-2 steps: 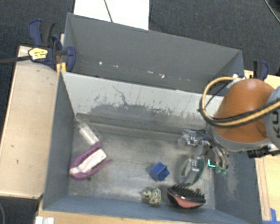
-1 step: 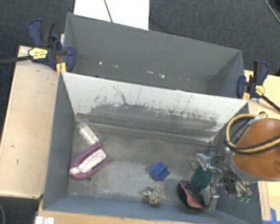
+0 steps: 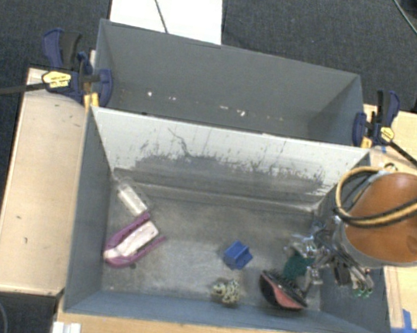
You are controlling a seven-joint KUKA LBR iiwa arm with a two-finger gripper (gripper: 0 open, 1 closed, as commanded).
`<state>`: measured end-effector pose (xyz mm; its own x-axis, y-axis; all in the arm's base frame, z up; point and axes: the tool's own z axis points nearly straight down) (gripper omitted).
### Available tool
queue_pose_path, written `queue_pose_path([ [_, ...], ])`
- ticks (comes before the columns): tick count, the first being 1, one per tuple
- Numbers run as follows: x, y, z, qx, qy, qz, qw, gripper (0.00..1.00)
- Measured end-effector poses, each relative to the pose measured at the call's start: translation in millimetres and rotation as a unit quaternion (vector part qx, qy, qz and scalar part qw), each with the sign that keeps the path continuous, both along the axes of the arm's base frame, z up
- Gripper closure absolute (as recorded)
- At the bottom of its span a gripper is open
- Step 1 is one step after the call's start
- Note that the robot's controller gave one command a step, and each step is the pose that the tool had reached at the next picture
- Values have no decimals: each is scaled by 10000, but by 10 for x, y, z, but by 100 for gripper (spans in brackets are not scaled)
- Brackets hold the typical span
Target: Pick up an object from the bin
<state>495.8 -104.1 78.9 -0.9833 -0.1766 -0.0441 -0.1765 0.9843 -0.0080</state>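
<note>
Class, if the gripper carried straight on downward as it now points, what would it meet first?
Probably the dark object with a pink edge at the front right of the bin, directly under the gripper, though the height between them is unclear.

arm (image 3: 392, 222): cut off by right edge, hides part of bin (image 3: 219, 152) right wall | dark pink-rimmed thing (image 3: 282, 294): top under gripper (image 3: 304, 271), kind unclear | speckled lump (image 3: 228, 291): too small to name | clear piece (image 3: 131, 199): blurred
</note>
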Motion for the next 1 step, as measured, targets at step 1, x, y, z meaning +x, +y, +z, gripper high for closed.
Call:
queue_pose_path([
  [1, -19, 8, 1221, -14, 172, 135, 9998, 100],
])
